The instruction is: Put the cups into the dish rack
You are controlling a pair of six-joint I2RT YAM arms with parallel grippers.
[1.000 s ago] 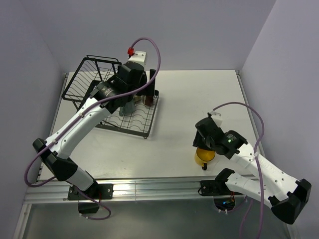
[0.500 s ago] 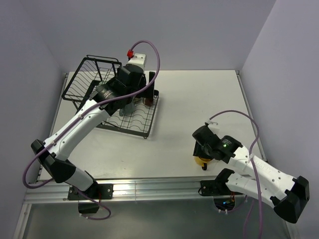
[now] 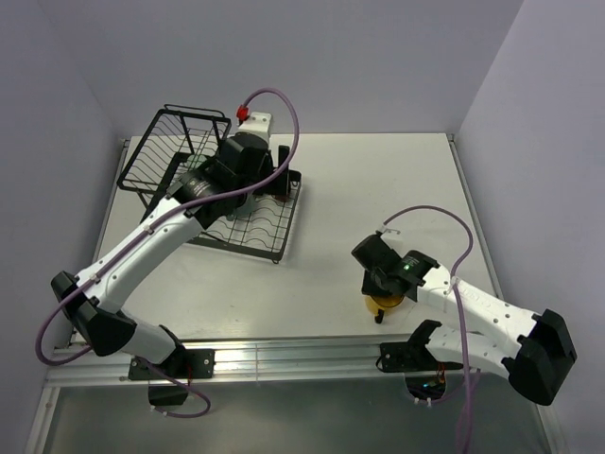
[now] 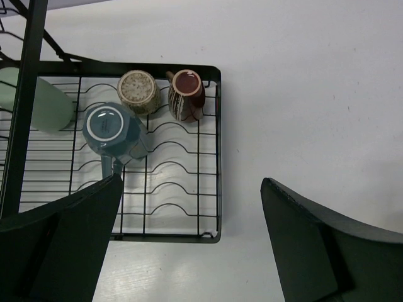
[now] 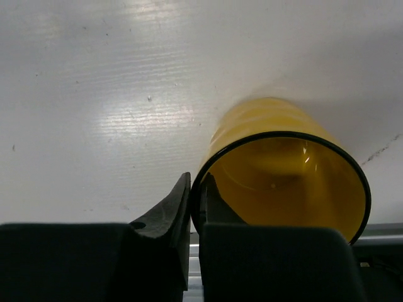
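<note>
The yellow mug [image 5: 283, 163] stands upright on the white table near its front edge, also visible under the right arm [image 3: 386, 304]. My right gripper [image 5: 196, 195] is shut on the mug's rim, one finger inside and one outside. The black wire dish rack [image 4: 217, 157] lies at the back left [image 3: 151, 151]. Its flat tray holds a pale green tumbler [image 4: 38, 104], a blue-grey mug [image 4: 110, 129] upside down, a beige speckled cup [image 4: 138, 91] and a dark brown mug [image 4: 187, 93]. My left gripper [image 4: 189, 239] hangs open above the tray's near right corner, holding nothing.
A metal rail [image 3: 284, 355] runs along the table's near edge, close in front of the yellow mug. Grey walls close the table on the left, back and right. The rack's taller basket section [image 3: 175, 142] rises at the far left.
My right gripper has dropped onto the yellow mug and shut on its rim. The left arm has drifted slightly toward the front over the rack, still open.
</note>
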